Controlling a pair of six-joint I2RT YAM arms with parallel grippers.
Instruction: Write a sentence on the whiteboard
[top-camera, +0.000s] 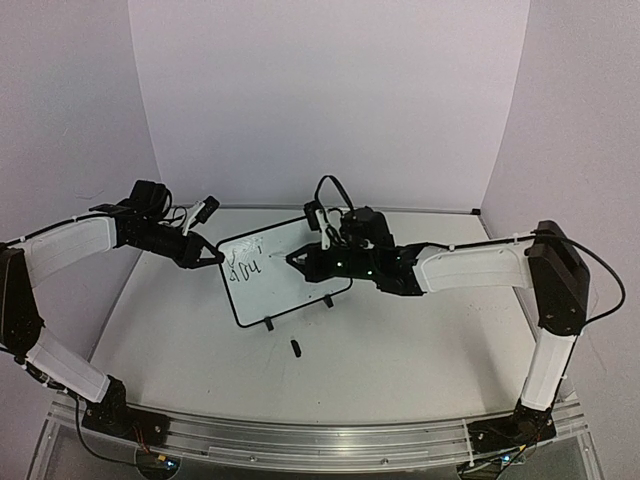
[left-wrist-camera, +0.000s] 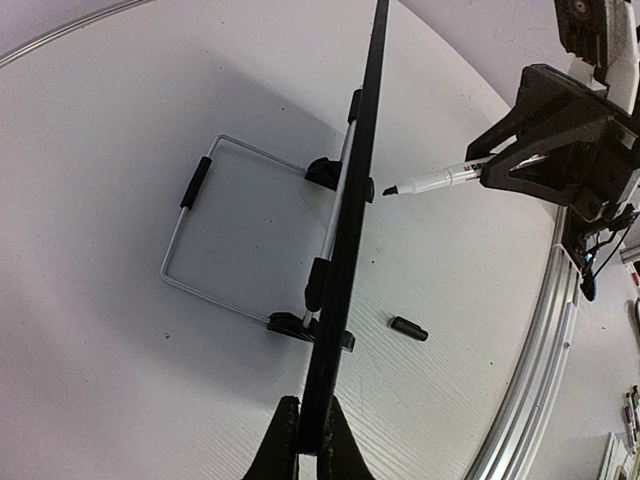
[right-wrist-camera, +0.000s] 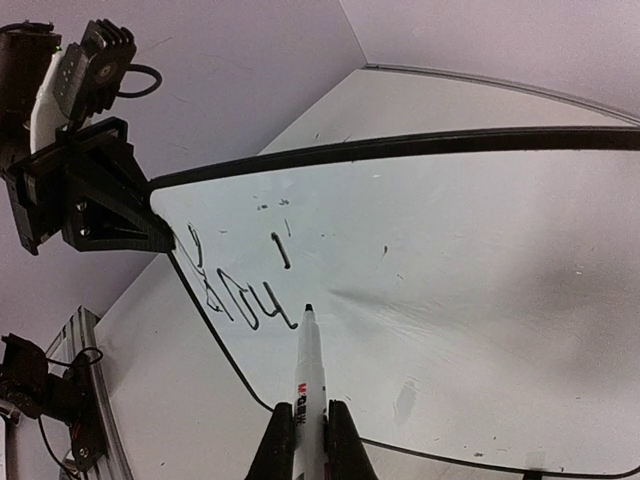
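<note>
The whiteboard (top-camera: 290, 280) stands tilted at mid table on two black feet. My left gripper (top-camera: 213, 256) is shut on its left edge; in the left wrist view the board (left-wrist-camera: 358, 190) shows edge-on between my fingers (left-wrist-camera: 309, 440). My right gripper (top-camera: 300, 260) is shut on a white marker (right-wrist-camera: 310, 365), uncapped, with its tip a hair from the board face (right-wrist-camera: 460, 260). The marker also shows in the left wrist view (left-wrist-camera: 432, 181). Of the sentence, dark script (right-wrist-camera: 245, 292) reading "You" and a short stroke (right-wrist-camera: 282, 250) above it show at the board's upper left.
The black marker cap (top-camera: 296, 348) lies on the table in front of the board, also in the left wrist view (left-wrist-camera: 408, 328). A wire stand (left-wrist-camera: 200, 240) props the board from behind. A metal rail (top-camera: 300, 440) runs along the near edge. Purple walls close in the back and sides.
</note>
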